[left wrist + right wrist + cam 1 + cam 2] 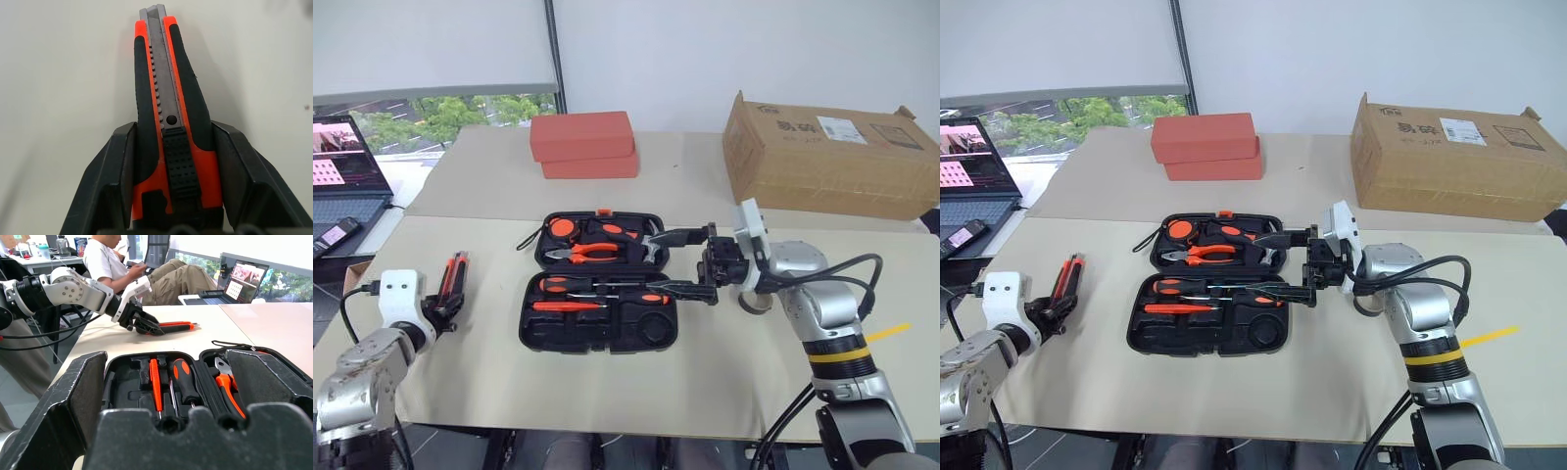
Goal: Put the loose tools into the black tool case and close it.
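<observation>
The left gripper (pixel 446 305) has its jaws around the orange-and-black utility knife (pixel 168 117), far left on the tan surface (pixel 460 372), likely to carry it over. The open black plastic tool case (pixel 597 338) lies in the middle. The right gripper (pixel 690 264) waits beside it, jaws spread wide.

No word, number or brand can be read anywhere except the Chinese characters 易碎 ("fragile") on the cardboard box. The cardboard box (pixel 827 157) at the far right of the table (pixel 607 392) carries a white shipping label (pixel 842 128) and another dark printed mark (pixel 793 125) on its top, both too small to make out. Left of the table, the laptop screen (pixel 340 149) shows pink pictures, with no legible text.
</observation>
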Robot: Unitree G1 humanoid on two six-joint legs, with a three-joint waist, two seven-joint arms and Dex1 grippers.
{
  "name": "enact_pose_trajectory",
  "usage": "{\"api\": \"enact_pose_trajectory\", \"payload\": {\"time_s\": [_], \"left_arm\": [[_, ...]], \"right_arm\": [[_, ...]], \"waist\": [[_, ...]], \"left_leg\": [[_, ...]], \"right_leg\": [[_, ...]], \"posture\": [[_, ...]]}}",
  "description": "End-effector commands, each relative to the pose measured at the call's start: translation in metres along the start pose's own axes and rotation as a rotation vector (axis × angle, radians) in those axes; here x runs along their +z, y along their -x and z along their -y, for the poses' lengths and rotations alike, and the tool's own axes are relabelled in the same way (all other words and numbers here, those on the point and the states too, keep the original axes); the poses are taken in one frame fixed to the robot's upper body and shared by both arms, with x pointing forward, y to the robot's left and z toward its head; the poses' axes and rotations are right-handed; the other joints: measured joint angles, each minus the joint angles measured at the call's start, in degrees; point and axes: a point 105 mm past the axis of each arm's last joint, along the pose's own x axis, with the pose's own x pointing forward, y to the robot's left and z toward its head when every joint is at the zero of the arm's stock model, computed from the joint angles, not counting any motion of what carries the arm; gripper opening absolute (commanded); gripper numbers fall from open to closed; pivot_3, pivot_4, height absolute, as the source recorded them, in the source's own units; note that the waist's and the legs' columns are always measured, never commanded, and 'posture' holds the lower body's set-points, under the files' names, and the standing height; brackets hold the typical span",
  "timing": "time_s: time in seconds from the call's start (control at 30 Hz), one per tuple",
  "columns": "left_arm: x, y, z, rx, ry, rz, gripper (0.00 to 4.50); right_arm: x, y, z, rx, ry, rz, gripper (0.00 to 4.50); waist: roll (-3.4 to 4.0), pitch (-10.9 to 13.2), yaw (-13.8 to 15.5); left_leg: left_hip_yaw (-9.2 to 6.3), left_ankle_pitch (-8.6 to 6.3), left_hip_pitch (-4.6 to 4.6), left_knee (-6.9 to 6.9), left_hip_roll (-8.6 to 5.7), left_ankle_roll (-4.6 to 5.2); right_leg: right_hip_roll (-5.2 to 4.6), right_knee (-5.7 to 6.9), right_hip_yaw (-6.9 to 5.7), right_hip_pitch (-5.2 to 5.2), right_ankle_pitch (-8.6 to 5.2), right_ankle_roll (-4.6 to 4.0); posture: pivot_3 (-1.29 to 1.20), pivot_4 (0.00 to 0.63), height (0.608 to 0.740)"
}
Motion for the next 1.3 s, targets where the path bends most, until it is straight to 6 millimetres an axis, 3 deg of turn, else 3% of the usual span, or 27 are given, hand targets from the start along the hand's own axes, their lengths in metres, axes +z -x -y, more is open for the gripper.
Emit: {"api": "enact_pose_trajectory", "payload": {"time_s": [0.03, 0.07, 0.13, 0.2, 0.33, 0.5, 0.73, 0.97, 1.3], "left_arm": [[0.057, 0.005, 0.012, -0.119, -0.086, 0.240, 1.79], [0.066, 0.006, 0.018, -0.168, -0.099, 0.276, 1.79], [0.091, 0.015, 0.052, -0.413, -0.158, 0.384, 1.79], [0.099, 0.025, 0.079, -0.626, -0.219, 0.413, 1.79], [0.083, 0.049, 0.122, -1.045, -0.469, 0.327, 1.79], [0.052, 0.061, 0.144, -1.336, -0.735, 0.189, 1.79], [0.014, 0.050, 0.145, -1.482, -0.962, 0.031, 1.79], [0.008, 0.033, 0.146, -1.453, -1.037, 0.004, 1.79], [0.007, 0.023, 0.152, -1.387, -1.006, 0.032, 1.79]], "right_arm": [[0.012, 0.002, -0.002, 0.007, 0.051, 0.016, 4.50], [0.012, 0.002, -0.002, 0.006, 0.051, 0.016, 4.50], [0.013, 0.005, -0.002, 0.000, 0.049, 0.014, 4.50], [0.012, 0.008, -0.002, -0.006, 0.046, 0.010, 4.50], [0.007, 0.018, -0.002, -0.027, 0.042, -0.021, 4.50], [0.006, 0.030, -0.004, -0.047, 0.045, -0.044, 4.50], [0.007, 0.033, -0.017, -0.064, 0.038, -0.035, 4.50], [-0.009, 0.042, -0.032, -0.015, 0.011, -0.135, 4.50], [-0.013, 0.041, -0.035, -0.023, 0.004, -0.126, 4.50]], "waist": [[-0.01, 0.01, 0.09], [-0.01, 0.01, 0.11], [-0.01, 0.01, 0.11], [-0.01, 0.01, 0.08], [0.00, 0.01, -0.04], [0.00, 0.01, -0.52], [0.02, 0.02, -0.42], [0.02, 0.02, 0.05], [0.03, 0.01, 0.04]], "left_leg": [[0.00, 0.04, -0.01, 0.00, 0.00, -0.06], [-0.01, 0.09, -0.05, 0.00, 0.00, -0.15], [-0.01, 0.16, -0.08, 0.00, -0.01, -0.26], [0.00, 0.16, -0.11, 0.00, -0.01, -0.27], [0.08, 0.20, -0.16, -0.01, -0.05, -0.34], [0.13, 0.19, -0.16, -0.03, -0.02, -0.35], [0.12, -0.02, -0.15, -0.02, 0.00, 0.02], [0.09, -0.08, -0.22, 0.10, -0.02, 0.14], [0.06, -0.08, -0.18, 0.11, 0.00, 0.14]], "right_leg": [[-0.02, -0.01, -0.02, 0.00, 0.00, 0.00], [-0.03, -0.02, -0.06, -0.02, 0.00, 0.00], [-0.04, -0.05, -0.09, -0.02, 0.00, 0.00], [-0.03, -0.08, -0.11, -0.03, 0.01, 0.00], [0.21, -0.14, -0.12, -0.05, -0.01, 0.02], [0.34, -0.17, -0.09, -0.09, -0.02, 0.03], [0.46, -0.13, -0.04, -0.11, -0.03, 0.04], [0.44, -0.15, -0.07, -0.08, -0.04, 0.08], [0.47, -0.08, -0.05, -0.06, -0.05, 0.09]], "posture": [[0.00, 0.150, 0.711], [0.00, 0.150, 0.711], [0.00, 0.150, 0.711], [0.00, 0.150, 0.711], [0.00, 0.150, 0.711], [0.00, 0.150, 0.711], [0.00, 0.150, 0.711], [0.00, 0.150, 0.711], [0.00, 0.150, 0.711]]}}
